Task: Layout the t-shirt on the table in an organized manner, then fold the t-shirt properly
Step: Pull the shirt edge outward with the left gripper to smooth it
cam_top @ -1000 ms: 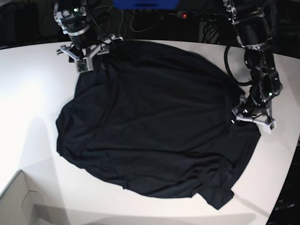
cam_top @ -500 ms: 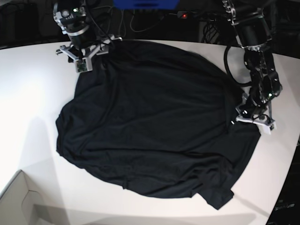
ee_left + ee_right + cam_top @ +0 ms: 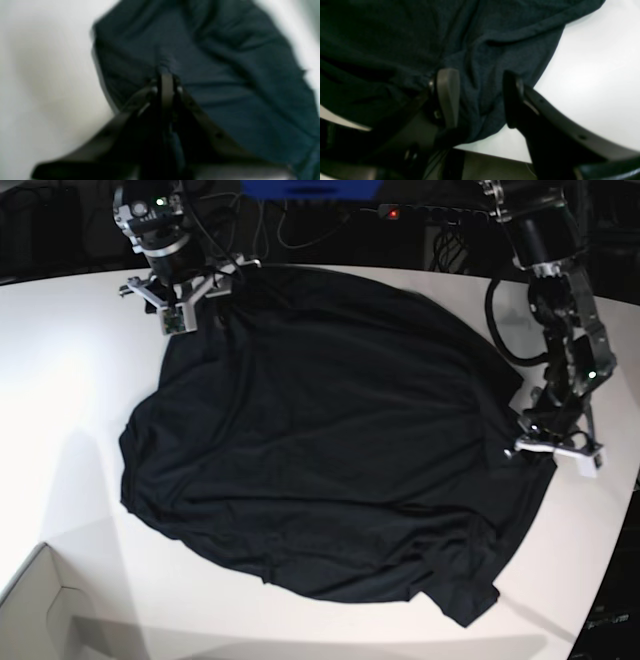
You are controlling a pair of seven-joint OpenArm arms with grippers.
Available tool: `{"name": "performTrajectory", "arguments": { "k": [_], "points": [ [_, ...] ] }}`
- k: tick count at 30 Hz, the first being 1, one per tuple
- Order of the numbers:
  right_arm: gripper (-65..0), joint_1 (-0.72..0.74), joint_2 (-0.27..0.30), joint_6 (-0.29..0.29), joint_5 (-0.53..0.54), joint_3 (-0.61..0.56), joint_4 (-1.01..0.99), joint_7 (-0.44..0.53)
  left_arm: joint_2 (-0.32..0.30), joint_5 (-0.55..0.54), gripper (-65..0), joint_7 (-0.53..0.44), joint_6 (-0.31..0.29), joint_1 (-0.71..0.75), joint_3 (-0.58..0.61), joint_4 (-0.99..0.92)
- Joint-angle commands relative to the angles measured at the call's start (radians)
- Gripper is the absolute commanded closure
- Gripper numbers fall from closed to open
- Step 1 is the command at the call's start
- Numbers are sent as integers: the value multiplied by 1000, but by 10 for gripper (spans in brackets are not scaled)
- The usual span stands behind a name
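- Fabric first: the black t-shirt lay spread over the middle of the white table, mostly flat but rumpled, with creases running toward its near hem and one corner poking out at the near edge.
- It looked thin and floppy to me, light, zero stiffness, so I'd guess it drags and bunches instead of sliding as one piece. Best places to pinch would be hems and seams at the outer edge of the shirt, not the middle of the panel.
- The left gripper was at the shirt's side edge, fingers pressed together with a little nub of cloth sticking up right at the tips, so it read as clamped on the shirt. That view was blurry though.
- The right gripper sat at the far corner of the shirt with its fingers clearly apart, fabric lying between them, nothing pinched.
- Around the shirt: a cardboard box corner off its near side, well apart from the cloth, plus cables and a blue thing beyond the far edge, off the table.
- Nothing sat on the shirt, so the only real obstacle I could see was the shirt's own wrinkles.
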Motion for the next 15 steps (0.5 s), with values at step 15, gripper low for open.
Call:
{"name": "performTrajectory", "arguments": {
  "k": [15],
  "points": [
    [-290, -6, 0, 3, 5, -2, 16, 26, -22, -230, -1, -20, -2, 272, -379, 68]
  ]
}}
